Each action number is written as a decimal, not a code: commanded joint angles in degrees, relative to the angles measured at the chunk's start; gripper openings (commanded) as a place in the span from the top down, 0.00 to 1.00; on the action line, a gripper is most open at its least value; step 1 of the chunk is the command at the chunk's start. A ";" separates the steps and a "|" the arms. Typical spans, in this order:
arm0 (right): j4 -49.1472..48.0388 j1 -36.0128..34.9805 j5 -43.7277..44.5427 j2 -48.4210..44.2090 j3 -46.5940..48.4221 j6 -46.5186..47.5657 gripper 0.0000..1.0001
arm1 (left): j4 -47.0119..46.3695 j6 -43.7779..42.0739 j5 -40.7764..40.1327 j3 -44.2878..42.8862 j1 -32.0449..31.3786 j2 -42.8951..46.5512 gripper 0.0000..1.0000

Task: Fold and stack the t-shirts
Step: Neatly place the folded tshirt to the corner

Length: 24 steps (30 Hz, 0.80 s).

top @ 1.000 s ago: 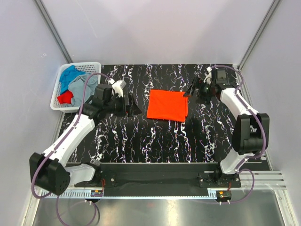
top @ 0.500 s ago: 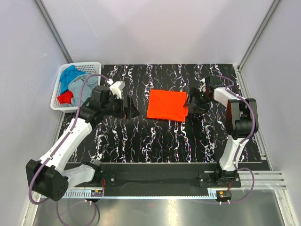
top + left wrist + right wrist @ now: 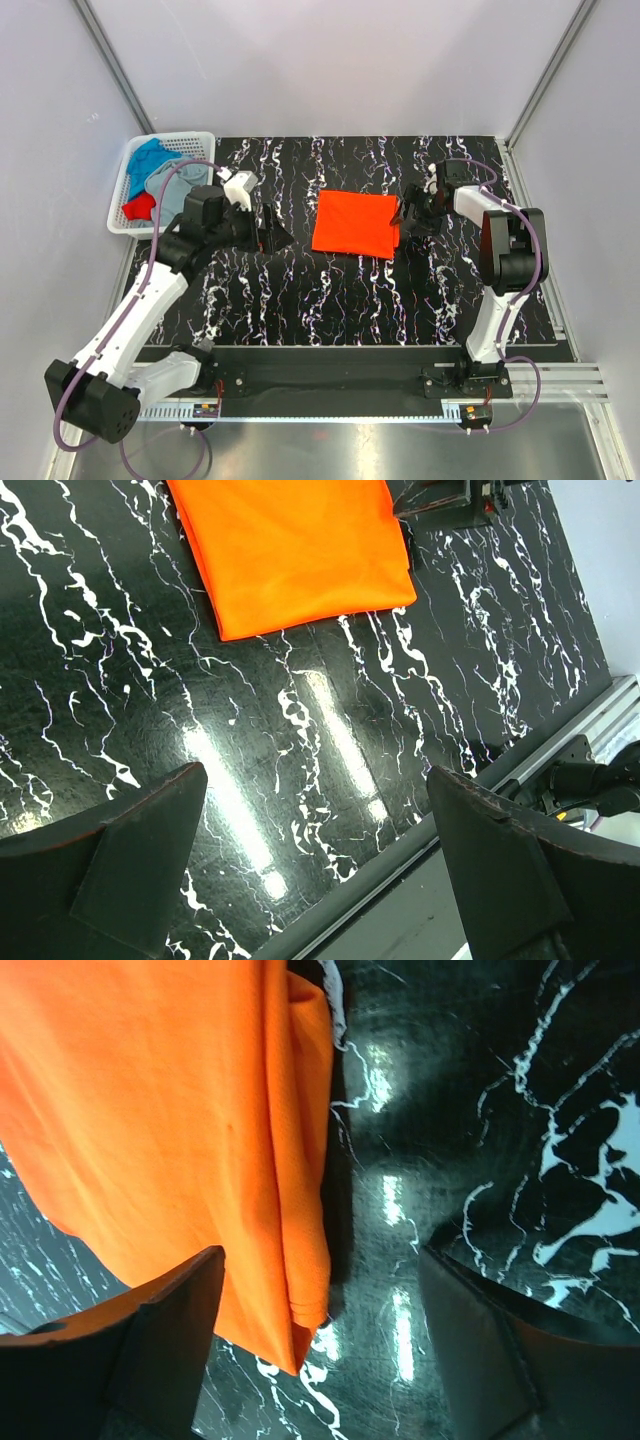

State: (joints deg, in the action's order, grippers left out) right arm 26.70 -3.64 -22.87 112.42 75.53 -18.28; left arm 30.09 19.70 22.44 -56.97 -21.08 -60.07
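A bright orange t-shirt lies folded into a flat rectangle on the black marbled table. It fills the top of the left wrist view and the left half of the right wrist view. My left gripper hovers open to the left of it, apart from the cloth, with only bare table between its fingers. My right gripper is open at the shirt's right edge. One of its fingers is over the folded cloth and the other over the table. Blue, grey and red t-shirts lie bunched in the basket.
The white lattice basket stands at the table's far left corner. A metal rail runs along the table's near edge, where the arm bases are bolted. Grey walls close in the left, back and right sides.
My right gripper has swung in and down to the shirt's right edge, its jaws narrowing slightly. My left gripper has drawn back a little to the left, opening wider. The orange shirt has not moved.
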 commanded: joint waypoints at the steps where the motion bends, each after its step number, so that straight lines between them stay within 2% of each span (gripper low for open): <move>1: -3.75 -0.40 -2.52 0.25 -0.12 -0.52 0.17 | -2.22 0.07 -0.20 0.02 0.69 0.40 0.01; 10: -5.17 -2.86 -2.09 3.86 1.03 -0.61 0.41 | -2.40 0.33 0.06 0.72 1.22 0.66 0.01; 15: -6.04 -2.86 -1.65 5.35 1.99 0.70 0.63 | -2.40 0.42 -0.37 0.72 1.22 0.75 0.01; 17: -5.69 -2.78 -0.95 5.53 2.52 2.54 0.68 | -2.31 0.34 -0.64 0.81 1.13 0.66 0.01; 18: -4.91 -2.60 -0.25 5.70 3.39 3.25 0.76 | -2.23 0.34 -0.73 0.90 1.22 0.75 0.01; 21: -3.94 -1.29 -0.15 6.40 5.50 5.45 0.88 | -2.31 0.42 -0.82 1.33 1.22 0.66 0.01; 24: -3.15 1.17 -3.39 7.98 8.31 6.33 0.91 | -2.40 0.42 -0.46 1.25 1.22 0.13 0.01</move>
State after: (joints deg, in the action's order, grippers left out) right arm 23.14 -5.10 -25.76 118.89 80.05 -14.90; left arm 29.98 19.90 22.37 -55.70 -20.10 -60.12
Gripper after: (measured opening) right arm 0.130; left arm 0.987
